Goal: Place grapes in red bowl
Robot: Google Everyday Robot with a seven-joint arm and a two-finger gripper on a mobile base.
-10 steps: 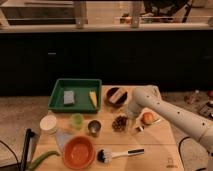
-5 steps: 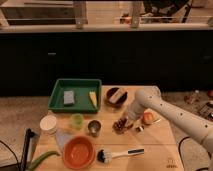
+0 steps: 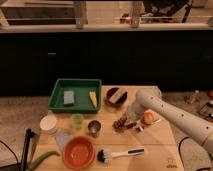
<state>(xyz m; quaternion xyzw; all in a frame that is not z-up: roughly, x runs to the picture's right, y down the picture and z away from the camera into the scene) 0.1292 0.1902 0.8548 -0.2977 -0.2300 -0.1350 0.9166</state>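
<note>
The grapes (image 3: 119, 123), a small dark reddish-brown lumpy bunch, lie on the wooden table (image 3: 162, 150) right of the metal cup (image 3: 93, 127). My gripper (image 3: 128, 121), at the end of the white arm reaching in from the right, is down at the right side of the bunch. The red bowl (image 3: 78, 151), wide and orange-red, sits at the table's front left, apart from the gripper, and holds nothing I can see.
An orange-peach fruit (image 3: 148, 118) lies just right of the gripper. A dark brown bowl (image 3: 115, 95) with a tan block sits behind. A green tray (image 3: 75, 94) holds a sponge and a yellow piece. A dish brush (image 3: 119, 154), green cup (image 3: 76, 120), white cup (image 3: 48, 123) and green pepper (image 3: 41, 159) are nearby.
My gripper has lowered and closed at the right side of the grapes. The grapes and other objects have stayed in place.
</note>
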